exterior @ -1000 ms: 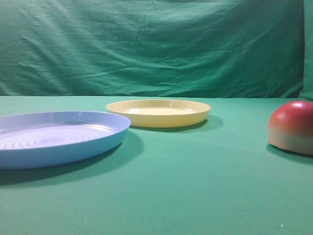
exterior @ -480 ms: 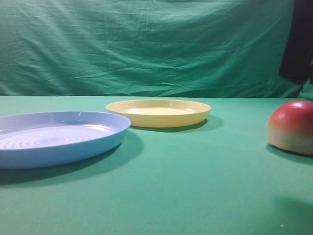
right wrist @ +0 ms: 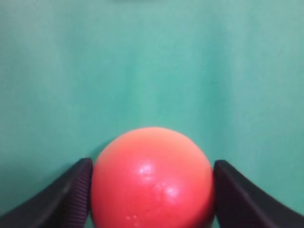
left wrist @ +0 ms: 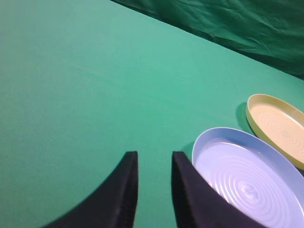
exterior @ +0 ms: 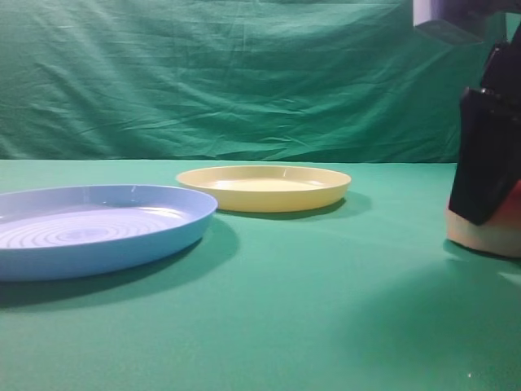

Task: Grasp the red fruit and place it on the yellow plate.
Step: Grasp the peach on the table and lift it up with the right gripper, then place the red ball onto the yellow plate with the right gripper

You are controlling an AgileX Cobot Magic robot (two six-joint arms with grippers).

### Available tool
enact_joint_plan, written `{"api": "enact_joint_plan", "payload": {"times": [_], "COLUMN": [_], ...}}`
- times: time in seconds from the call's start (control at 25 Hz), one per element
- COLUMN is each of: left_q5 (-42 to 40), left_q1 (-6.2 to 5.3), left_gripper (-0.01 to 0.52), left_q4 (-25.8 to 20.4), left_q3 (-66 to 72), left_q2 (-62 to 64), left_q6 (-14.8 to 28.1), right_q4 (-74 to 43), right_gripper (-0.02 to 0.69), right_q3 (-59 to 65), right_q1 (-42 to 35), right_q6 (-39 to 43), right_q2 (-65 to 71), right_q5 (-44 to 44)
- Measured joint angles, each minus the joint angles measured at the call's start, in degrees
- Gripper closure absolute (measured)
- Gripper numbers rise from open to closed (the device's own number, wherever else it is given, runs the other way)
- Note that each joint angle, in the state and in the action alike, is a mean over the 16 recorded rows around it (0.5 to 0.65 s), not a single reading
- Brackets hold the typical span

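The red fruit (exterior: pixel 493 237) sits at the far right of the green table, mostly hidden in the high view behind a black finger (exterior: pixel 485 155) of my right gripper (exterior: pixel 506 208). In the right wrist view the fruit (right wrist: pixel 152 178) fills the space between the two fingers, and my right gripper (right wrist: pixel 153 164) stands open around it, pads close against its sides. The yellow plate (exterior: pixel 263 189) lies empty at the middle back. My left gripper (left wrist: pixel 154 159) hovers over bare cloth with a narrow gap and holds nothing.
A larger light blue plate (exterior: pixel 167 232) with concentric rings lies at the left front, beside the yellow plate (left wrist: pixel 275 118); in the left wrist view the blue plate (left wrist: pixel 247 180) is just right of my fingers. A green cloth backdrop hangs behind the table.
My right arm has come down from the upper right over the red fruit, and its finger now covers most of it. The plates and the fruit have not moved.
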Motion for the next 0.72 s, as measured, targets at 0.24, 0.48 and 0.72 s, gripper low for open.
{"api": "enact_joint_plan", "payload": {"times": [0.24,0.48,0.72], "left_q5": [0.0,0.0,0.0], "left_q1": [0.00,0.00,0.00], "left_gripper": [0.357,0.357,0.357], "left_q4": [0.0,0.0,0.0], "left_q3": [0.0,0.0,0.0], "left_q2": [0.0,0.0,0.0], "left_q6": [0.0,0.0,0.0], "right_q4": [0.8,1.8,2.7], "right_gripper": [0.381,0.395,0.395], "right_q3": [-8.3,-20.1,-30.2], "right_q1": [0.8,4.1,8.5], "right_q6": [-0.1,-0.5,-1.0], "right_q2": [0.4,3.2,10.4], "right_q5": [2.6,2.8,-0.6]}}
